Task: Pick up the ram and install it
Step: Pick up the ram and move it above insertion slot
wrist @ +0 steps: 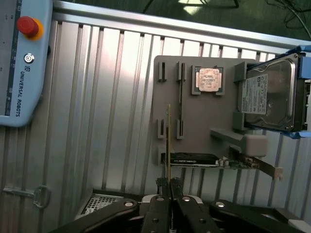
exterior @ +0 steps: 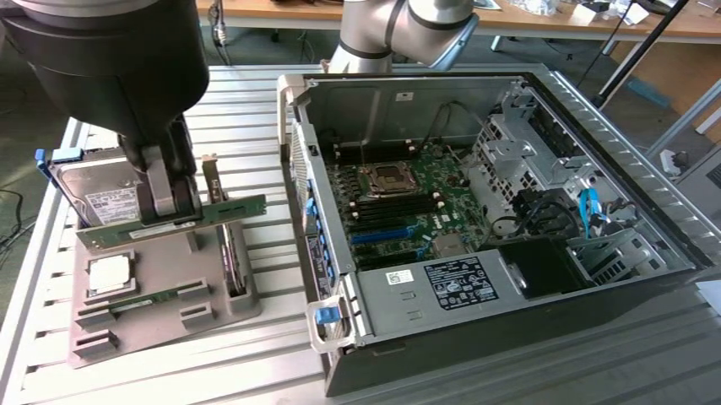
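The ram (exterior: 231, 209) is a long green stick, and my gripper (exterior: 169, 216) is shut on its middle. It hangs level, a little above the grey holder tray (exterior: 169, 329) at the exterior view's left. In the wrist view the ram (wrist: 168, 141) shows edge-on, running out from between the gripper's (wrist: 169, 183) closed fingers over the tray (wrist: 204, 126). A second green stick (exterior: 147, 299) lies in a slot of the tray. The open computer case (exterior: 631, 278) with its motherboard (exterior: 445, 181) lies to the exterior view's right, apart from the gripper.
The tray also carries a silver processor chip (exterior: 110, 274), a hard drive (exterior: 96, 190) and an upright expansion card (wrist: 194, 159). A teach pendant (wrist: 22, 63) lies on the slatted metal table (exterior: 270, 363). The case wall (exterior: 295, 169) rises between tray and motherboard.
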Robot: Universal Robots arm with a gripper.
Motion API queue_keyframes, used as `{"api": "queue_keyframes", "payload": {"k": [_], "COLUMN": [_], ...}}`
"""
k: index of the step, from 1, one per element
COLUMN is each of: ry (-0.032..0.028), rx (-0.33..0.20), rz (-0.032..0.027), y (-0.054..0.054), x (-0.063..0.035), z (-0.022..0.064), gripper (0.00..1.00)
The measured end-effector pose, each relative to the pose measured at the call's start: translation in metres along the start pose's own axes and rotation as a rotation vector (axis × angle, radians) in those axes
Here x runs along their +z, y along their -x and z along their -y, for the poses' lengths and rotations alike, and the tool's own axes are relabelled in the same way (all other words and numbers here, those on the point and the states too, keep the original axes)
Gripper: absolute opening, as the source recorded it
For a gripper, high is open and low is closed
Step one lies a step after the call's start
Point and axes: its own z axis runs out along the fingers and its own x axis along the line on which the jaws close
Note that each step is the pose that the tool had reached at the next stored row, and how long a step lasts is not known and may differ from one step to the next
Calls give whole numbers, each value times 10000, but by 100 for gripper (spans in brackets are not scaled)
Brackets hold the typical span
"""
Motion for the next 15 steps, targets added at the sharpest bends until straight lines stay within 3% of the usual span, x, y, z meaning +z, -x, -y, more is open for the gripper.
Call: {"api": "queue_keyframes", "payload": {"k": [15], "ry": [1], "rx": [0], "rz": [-1], "y": [-38], "x": [5], "z": [282], "gripper": [12]}}
